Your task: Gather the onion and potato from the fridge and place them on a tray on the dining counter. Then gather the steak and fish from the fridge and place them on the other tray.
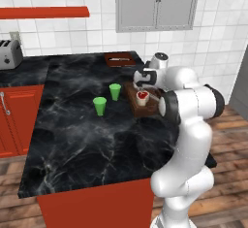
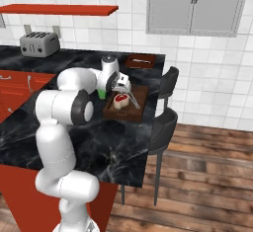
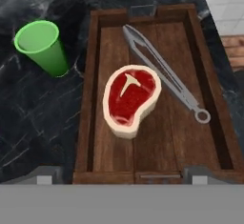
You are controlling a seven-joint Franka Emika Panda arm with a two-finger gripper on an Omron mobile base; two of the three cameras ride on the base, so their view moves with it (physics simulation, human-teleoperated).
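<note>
On the black marble-look counter with white veins, seen from the left base view, two bright green plastic cups stand side by side, apart from each other. Just to their right lies a brown wooden tray with raised walls, and on it rests a raw red steak with a pale fat rim. The white arm's gripper hangs just above that steak. Farther back on the counter sits a flat reddish-brown rectangular tray with a thin pale mark. A silver toaster stands at the far left.

From the right base view, the gripper hovers over the walled tray, the steak lying below it next to long grey metal tongs. The flat reddish-brown tray lies beyond, near the counter's far edge. Two dark stools stand beside the counter.

Looking down from the hand view, the steak lies flat near the tray's middle, its white bone mark up. The tongs run diagonally along its right side, not touching it. One green cup stands on the counter left of the tray wall. The jaws are spread wide, their tips at the bottom corners, holding nothing.
</note>
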